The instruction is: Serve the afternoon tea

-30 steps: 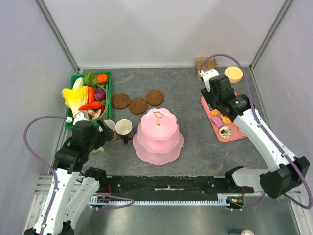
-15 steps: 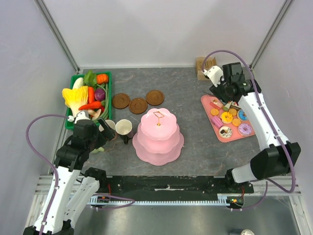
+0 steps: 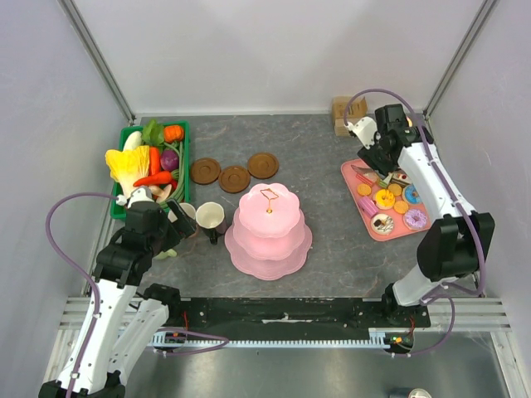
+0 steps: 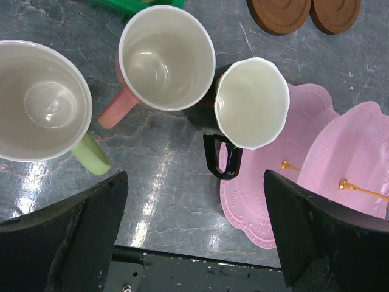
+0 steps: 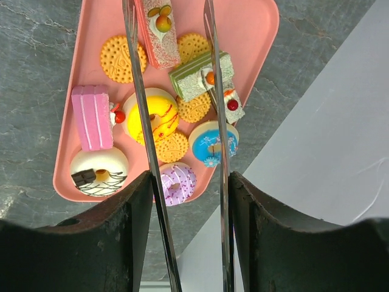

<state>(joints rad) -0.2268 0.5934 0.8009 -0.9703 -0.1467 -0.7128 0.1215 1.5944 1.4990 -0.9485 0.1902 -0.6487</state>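
1. Table: grey, stone-patterned top. Everything below stands on it.
2. Pink tiered stand: three tiers with a gold loop on top. It is upright mid-table, ahead of my bases.
3. Green crate: far left, heaped with toy vegetables.
4. Pink tray: right side, close to the right wall. It carries the snacks.
5. My left claw: jaws spread wide and gripping nothing. It hangs above the mugs, left of the stand.
6. My right claw: over the tray, clamped on metal tongs. The two tong arms stand apart and run forward above the snacks. Their tips leave the top of the wrist view, so I cannot tell whether they pinch anything.
7. Mugs: pale mug with a green handle, pink mug, and dark mug. All are upright, mouths up, bunched between crate and stand. The dark mug is just beside the lowest tier.
8. Saucers: three brown ones in a row behind mugs and stand, apart from the mugs.
9. Snacks, all lying on the tray:
   - pink cake block
   - green layered slice
   - yellow donut
   - chocolate-topped donut
   - blue donut
   - purple donut at the tray's edge
   - orange round biscuits scattered among them
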